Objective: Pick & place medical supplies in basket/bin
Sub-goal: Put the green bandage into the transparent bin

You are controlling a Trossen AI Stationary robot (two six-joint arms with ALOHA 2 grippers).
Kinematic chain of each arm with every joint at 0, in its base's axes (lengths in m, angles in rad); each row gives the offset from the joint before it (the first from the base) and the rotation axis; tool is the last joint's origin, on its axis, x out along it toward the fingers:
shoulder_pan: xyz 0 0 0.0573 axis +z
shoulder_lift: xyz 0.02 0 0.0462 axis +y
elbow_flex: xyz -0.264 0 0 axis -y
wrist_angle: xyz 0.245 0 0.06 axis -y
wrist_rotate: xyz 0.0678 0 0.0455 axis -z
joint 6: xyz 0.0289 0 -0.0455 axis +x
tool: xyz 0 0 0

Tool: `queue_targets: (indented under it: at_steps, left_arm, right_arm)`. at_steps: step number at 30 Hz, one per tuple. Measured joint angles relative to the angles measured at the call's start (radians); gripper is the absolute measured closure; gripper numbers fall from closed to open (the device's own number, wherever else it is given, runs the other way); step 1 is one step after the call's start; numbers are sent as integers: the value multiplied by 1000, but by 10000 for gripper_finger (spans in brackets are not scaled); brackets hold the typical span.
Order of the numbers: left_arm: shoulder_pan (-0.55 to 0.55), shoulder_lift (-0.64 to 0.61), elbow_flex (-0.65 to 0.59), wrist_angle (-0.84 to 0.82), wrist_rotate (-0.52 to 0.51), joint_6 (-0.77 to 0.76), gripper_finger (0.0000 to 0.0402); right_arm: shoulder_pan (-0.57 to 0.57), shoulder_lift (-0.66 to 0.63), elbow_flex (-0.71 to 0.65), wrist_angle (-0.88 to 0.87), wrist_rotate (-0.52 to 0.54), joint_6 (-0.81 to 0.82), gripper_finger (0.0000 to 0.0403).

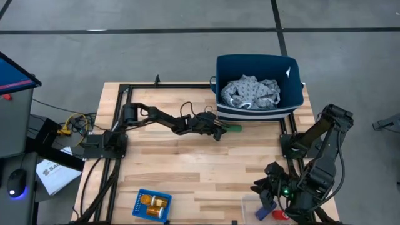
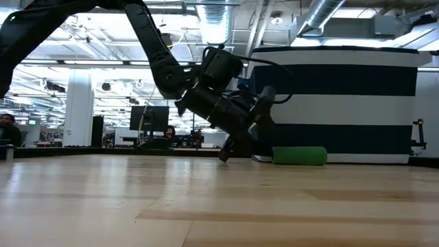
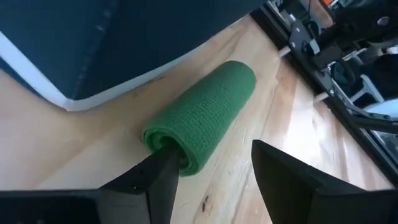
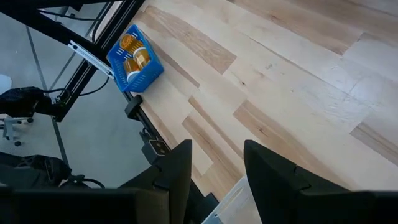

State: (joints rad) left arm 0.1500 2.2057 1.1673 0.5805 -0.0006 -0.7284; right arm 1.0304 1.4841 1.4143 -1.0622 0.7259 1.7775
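The left gripper [image 1: 218, 132] reaches low over the table just in front of the navy bin [image 1: 294, 100], its fingers [image 3: 158, 180] parted with a clear gap and holding nothing; the green cylinder [image 3: 202, 115] lies on its side on the wood beside the bin's base, its near end just past the fingertips. The grey patterned cloth [image 1: 253, 92] sits inside that bin. The right gripper [image 4: 214, 171] waits at the table's near right corner, fingers apart and empty (the small blue basket [image 1: 153, 205] with the orange pill bottles [image 1: 155, 202] sits at the near edge).
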Motion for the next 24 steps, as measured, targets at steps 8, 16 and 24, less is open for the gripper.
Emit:
queue_targets:
  at_steps: [8,16,24]
  left_arm:
    - [-2,13,29,-45,-23,2,252]
    - [-1,13,28,-52,-38,6,389]
    - [-10,1,22,-15,47,15,399]
  right_arm:
    - [18,0,0,1,0,11,260]
    - [23,0,0,-4,0,3,260]
    - [23,0,0,0,4,3,260]
